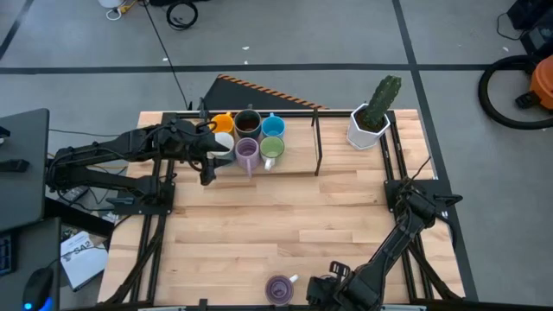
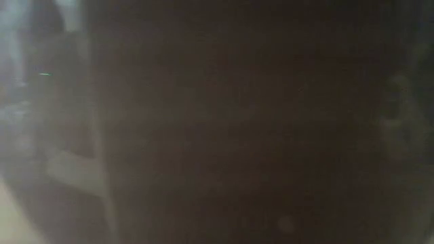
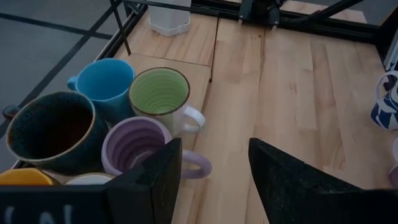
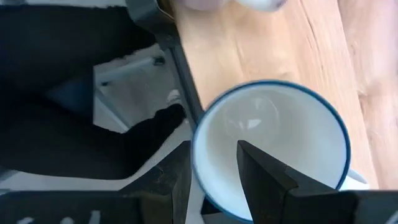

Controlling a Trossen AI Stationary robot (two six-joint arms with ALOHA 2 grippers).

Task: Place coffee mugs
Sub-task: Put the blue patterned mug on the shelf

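Note:
Six mugs stand bunched on a low wooden board at the far left: orange, dark brown, blue, white, purple and green. My left gripper is open just near-left of the bunch, one finger beside the purple mug. A second purple mug stands at the near edge. My right gripper is beside it, part open over a white, blue-rimmed mug. In the high view the gripper hides this mug. My right gripper does not yet hold the white mug by its blue rim. One finger is inside the cup and the other outside its wall, coming from above over the mouth. The mug sits mouth up.
A white angular pot with a green cactus stands at the far right. A thin black upright frame borders the mug board. Black rails run along both table sides. Something dark right before the lens fills the low view.

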